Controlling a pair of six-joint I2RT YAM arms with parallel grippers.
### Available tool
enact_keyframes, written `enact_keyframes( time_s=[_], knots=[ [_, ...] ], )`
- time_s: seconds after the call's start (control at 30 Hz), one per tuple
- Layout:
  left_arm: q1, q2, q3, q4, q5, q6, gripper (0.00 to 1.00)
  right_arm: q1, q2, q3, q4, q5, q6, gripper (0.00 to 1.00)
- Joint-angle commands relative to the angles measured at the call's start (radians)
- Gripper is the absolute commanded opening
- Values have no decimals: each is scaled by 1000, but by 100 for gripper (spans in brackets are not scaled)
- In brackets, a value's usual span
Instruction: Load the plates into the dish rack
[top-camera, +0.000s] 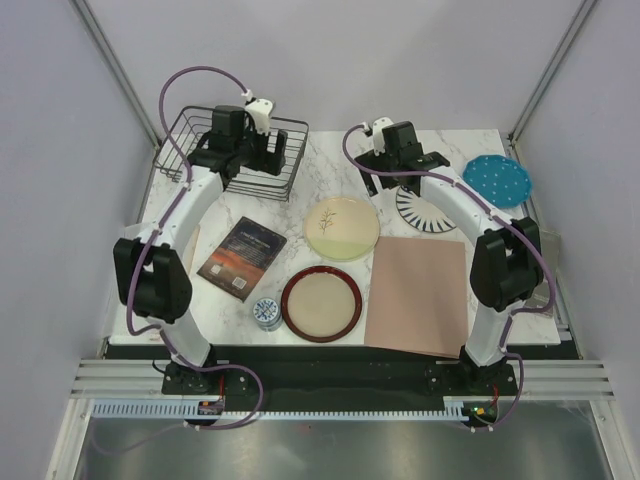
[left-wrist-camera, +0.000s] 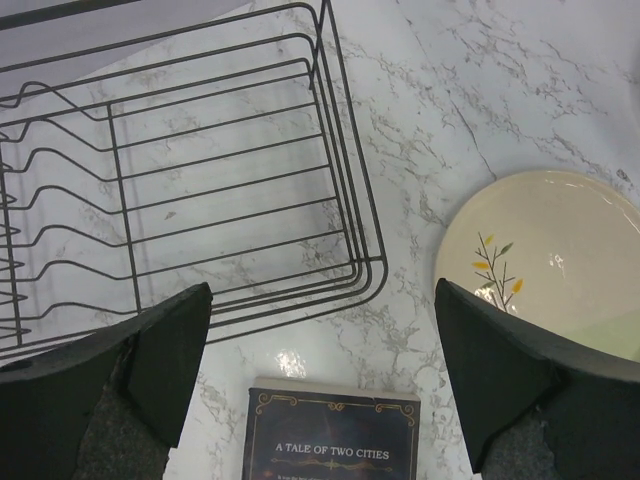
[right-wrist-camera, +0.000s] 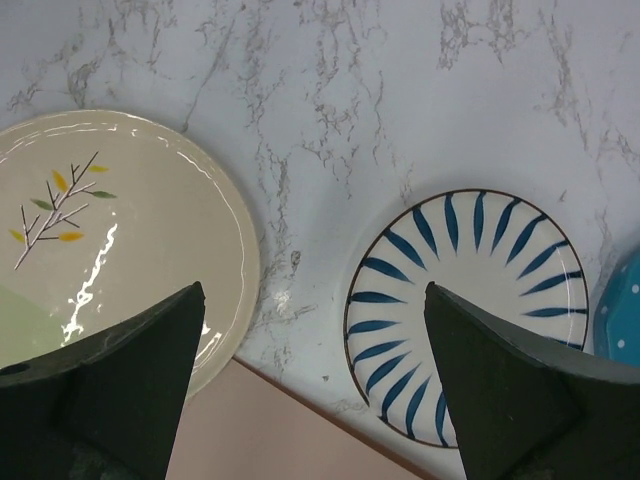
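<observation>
Over a corner of the dish rack the left gripper stands wide open, empty — likewise the right gripper above the striped plate. Only the top view shows the red-rimmed plate, apparently lying flat.

The black wire dish rack sits at the far left corner of the white marble table. The round teal dotted plate lies far right, the round white blue-striped plate just beside it, left and nearer. The round cream sprig plate lies mid-table. A dark paperback book lies before the rack, left of that plate. The round cream red-rimmed plate lies nearest, a small patterned ceramic cup just left of it, a pink rectangular mat to its right.
</observation>
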Motion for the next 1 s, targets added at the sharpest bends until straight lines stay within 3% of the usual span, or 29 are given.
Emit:
enact_keyframes(
  time_s=[0.0, 0.07, 0.4, 0.53, 0.73, 0.87, 0.97],
  knots=[
    [-34, 116, 117, 19, -33, 39, 100, 6, -18, -34, 68, -96, -125, 98],
    [-34, 154, 167, 19, -41, 30, 99, 4, -28, -42, 85, -107, -124, 98],
    [-41, 369, 329, 19, -9, 13, 75, 4, -27, -33, 54, -109, -124, 98],
    [-53, 441, 376, 22, 1, 15, 72, 6, -21, -41, 46, -109, -119, 98],
    [-77, 502, 442, 26, 8, 19, 67, 4, -10, -30, 42, -95, -122, 98],
    [-91, 527, 458, 26, 11, 22, 55, 4, -4, -24, 40, -87, -127, 98],
    [-96, 535, 458, 26, 2, 27, 51, 6, 2, -24, 39, -81, -127, 98]
  ],
)
